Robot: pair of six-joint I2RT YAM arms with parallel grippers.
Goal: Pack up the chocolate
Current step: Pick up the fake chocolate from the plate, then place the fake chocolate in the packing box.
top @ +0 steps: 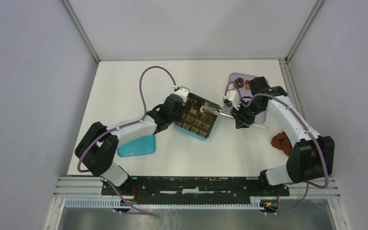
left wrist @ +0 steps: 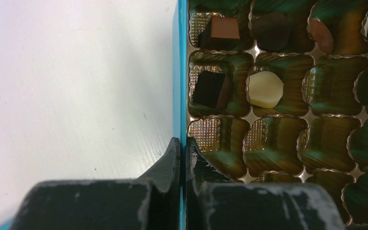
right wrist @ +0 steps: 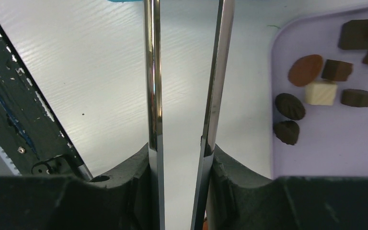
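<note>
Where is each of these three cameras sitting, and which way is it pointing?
Top: fixed above and behind the robot, looking down at the table; shows left arm and right arm.
Left wrist: on that arm, looking along the left claw, shut on the wall of the teal box.
Right wrist: on that arm, looking past the right claw, which grips metal tongs, toward chocolate on the purple tray.
Shared: top and left wrist views both show the teal box.

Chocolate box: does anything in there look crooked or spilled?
One dark square chocolate looks tipped on its edge, beside the white chocolate. Nothing else in the box looks crooked, and no spills show.
</note>
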